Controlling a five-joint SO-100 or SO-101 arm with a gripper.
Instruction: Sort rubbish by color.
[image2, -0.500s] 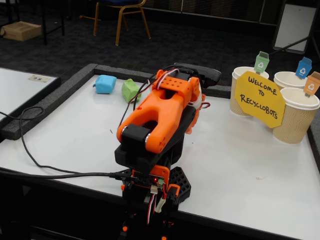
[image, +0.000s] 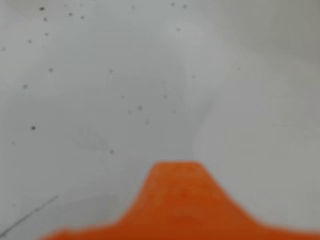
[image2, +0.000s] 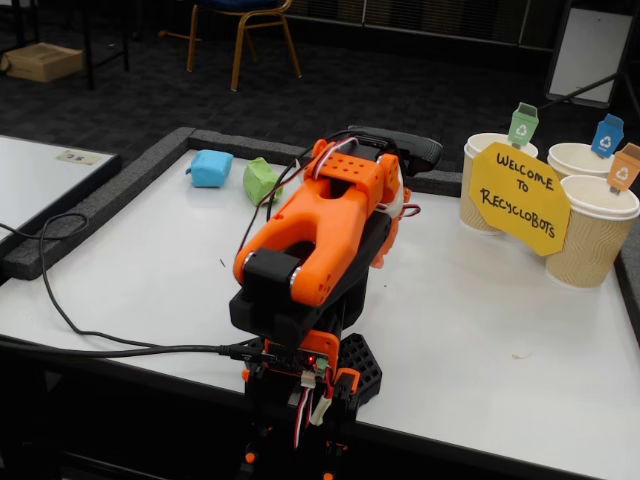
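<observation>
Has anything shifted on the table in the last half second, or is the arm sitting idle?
Nothing has visibly changed. The arm is folded in the same pose, the light blue wad and green wad lie in the same spots at the table's far edge, and the cups with the yellow sign are unmoved. The gripper itself is hidden behind the arm.

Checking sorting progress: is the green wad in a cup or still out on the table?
Out. The green wad lies on the white table beside the blue wad, far left of the cups in the fixed view.
</observation>
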